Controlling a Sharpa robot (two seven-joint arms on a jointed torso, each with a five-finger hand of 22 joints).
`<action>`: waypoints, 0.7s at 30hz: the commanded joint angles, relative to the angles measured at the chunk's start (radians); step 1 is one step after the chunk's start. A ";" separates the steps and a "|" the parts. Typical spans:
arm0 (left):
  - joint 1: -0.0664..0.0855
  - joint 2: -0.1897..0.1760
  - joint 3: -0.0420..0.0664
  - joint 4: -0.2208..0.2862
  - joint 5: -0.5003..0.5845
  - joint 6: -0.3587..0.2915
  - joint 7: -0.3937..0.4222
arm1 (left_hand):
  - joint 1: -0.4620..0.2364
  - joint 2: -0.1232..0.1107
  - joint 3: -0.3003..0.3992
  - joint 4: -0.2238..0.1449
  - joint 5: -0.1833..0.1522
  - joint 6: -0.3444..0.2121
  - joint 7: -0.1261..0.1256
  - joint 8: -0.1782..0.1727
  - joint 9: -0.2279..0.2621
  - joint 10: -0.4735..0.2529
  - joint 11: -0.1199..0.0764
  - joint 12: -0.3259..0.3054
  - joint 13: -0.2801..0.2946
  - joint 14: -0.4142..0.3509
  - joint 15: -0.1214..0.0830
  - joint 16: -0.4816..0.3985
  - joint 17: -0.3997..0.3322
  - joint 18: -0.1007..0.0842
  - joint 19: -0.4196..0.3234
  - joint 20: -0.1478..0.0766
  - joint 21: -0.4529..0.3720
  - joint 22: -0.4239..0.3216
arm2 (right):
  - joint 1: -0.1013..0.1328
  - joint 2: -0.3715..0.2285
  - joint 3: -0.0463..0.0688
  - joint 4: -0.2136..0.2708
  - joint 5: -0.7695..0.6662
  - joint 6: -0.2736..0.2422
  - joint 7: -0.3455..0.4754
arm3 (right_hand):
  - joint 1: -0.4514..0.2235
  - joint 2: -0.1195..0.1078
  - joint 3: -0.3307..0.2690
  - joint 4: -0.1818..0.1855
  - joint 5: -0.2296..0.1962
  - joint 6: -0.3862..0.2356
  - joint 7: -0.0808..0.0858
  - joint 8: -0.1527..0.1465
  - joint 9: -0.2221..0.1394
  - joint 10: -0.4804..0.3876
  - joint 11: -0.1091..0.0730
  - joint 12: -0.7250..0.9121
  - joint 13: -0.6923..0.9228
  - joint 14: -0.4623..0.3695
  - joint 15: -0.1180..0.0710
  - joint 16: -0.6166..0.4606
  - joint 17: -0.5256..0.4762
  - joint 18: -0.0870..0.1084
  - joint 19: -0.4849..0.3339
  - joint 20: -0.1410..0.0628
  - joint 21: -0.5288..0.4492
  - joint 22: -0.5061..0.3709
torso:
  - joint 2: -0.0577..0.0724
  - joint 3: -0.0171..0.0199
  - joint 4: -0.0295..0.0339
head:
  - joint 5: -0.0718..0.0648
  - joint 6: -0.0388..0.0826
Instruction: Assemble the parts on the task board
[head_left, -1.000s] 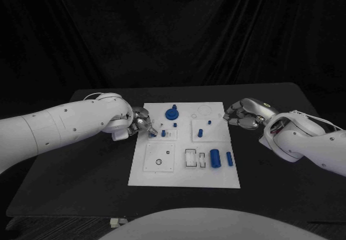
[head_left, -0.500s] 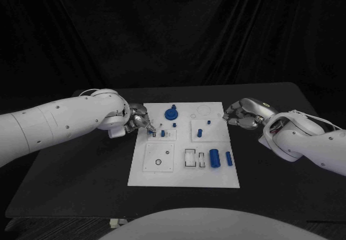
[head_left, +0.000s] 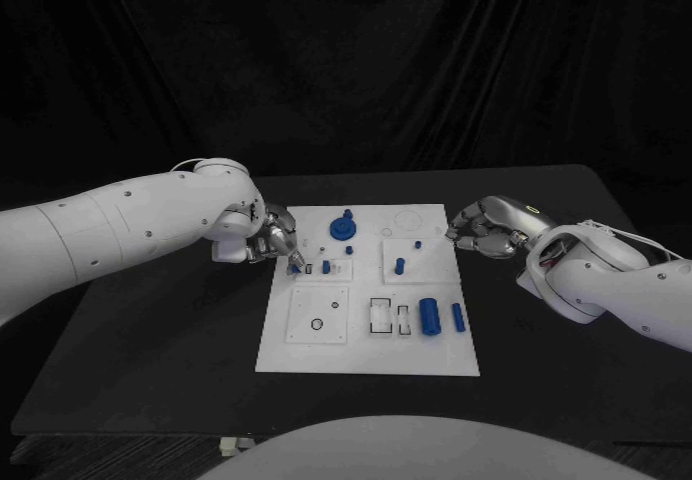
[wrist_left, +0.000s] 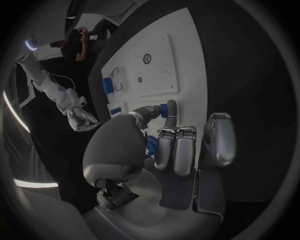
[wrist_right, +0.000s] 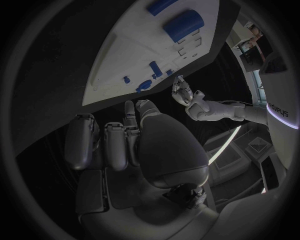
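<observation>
Lettering can be read nowhere on the task board (head_left: 369, 350), the white plate lying in the middle of the black bench (head_left: 159, 340); its marks are a ring and a small dot on a raised square panel (head_left: 320, 316) near its left edge, and two outlined rectangular recesses (head_left: 389, 316) beside that panel, whose contents cannot be made out. Blue parts sit across the board: a round knobbed piece (head_left: 343, 226) toward the far edge, a small peg (head_left: 400, 266) standing on the square panel right of it, a tiny stud (head_left: 418, 243) just beyond that peg, a thick cylinder (head_left: 430, 316) and a thinner bar (head_left: 459, 318) lying side by side near the board's right edge, right of the recesses

At the board's left edge the left hand (head_left: 274, 243) reaches in over the rim, its thumb and a fingertip pinching a small blue part (wrist_left: 169, 109) just above the white surface; in the left wrist view the other fingers (wrist_left: 179, 150) hang curled beside it. Another short blue peg (head_left: 326, 267) stands just right of those fingertips

Off the board's far right corner the right hand (head_left: 488, 228) hovers over the bench, fingers curled in together and holding nothing, apart from the board's edge
</observation>
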 joint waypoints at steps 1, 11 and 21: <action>0.004 0.019 0.001 -0.024 0.001 0.106 -0.035 | -0.009 0.002 0.113 -0.112 -0.009 -0.005 -0.009 0.002 0.001 0.105 0.006 0.004 0.263 0.104 0.006 0.007 0.263 0.008 -0.008 0.002 -0.007 0.181 | -0.002 0.000 0.001 0.000 0.003 0.001 -0.014 | 0.005 0.003 0.005 0.001 0.005 0.001 0.001 -0.003 -0.001 0.035 -0.008 -0.005 -0.016 0.054 -0.005 -0.004 -0.001 0.014 0.006 0.009 -0.004 0.182 | 0.001 -0.0007 -0.0003 | 0.000 0.000; 0.004 0.066 0.001 -0.100 0.001 0.103 0.001 | -0.022 0.017 0.085 -0.108 -0.082 -0.022 -0.008 -0.003 0.006 0.104 0.010 0.002 0.262 0.104 0.010 0.007 0.263 0.011 -0.021 0.005 -0.022 0.177 | -0.002 0.003 0.001 -0.002 0.003 0.002 -0.013 | 0.005 0.003 0.005 0.001 0.005 0.001 0.001 -0.003 -0.001 0.035 -0.008 -0.005 -0.016 0.054 -0.005 -0.004 -0.001 0.014 0.006 0.009 -0.004 0.182 | 0.001 -0.0010 0.0000 | -0.002 0.000; -0.001 0.097 0.001 -0.145 0.001 0.094 0.035 | -0.023 0.038 0.013 -0.083 -0.120 -0.024 -0.011 -0.012 -0.002 0.102 0.009 0.000 0.261 0.104 0.010 0.007 0.263 0.012 -0.025 0.006 -0.029 0.175 | -0.003 0.005 0.001 -0.004 0.003 0.005 -0.014 | 0.005 0.002 0.008 0.000 0.005 0.000 0.001 -0.004 -0.001 0.035 -0.007 -0.005 -0.017 0.054 -0.005 -0.004 -0.002 0.014 0.006 0.009 -0.006 0.182 | 0.002 -0.0006 -0.0006 | -0.002 0.000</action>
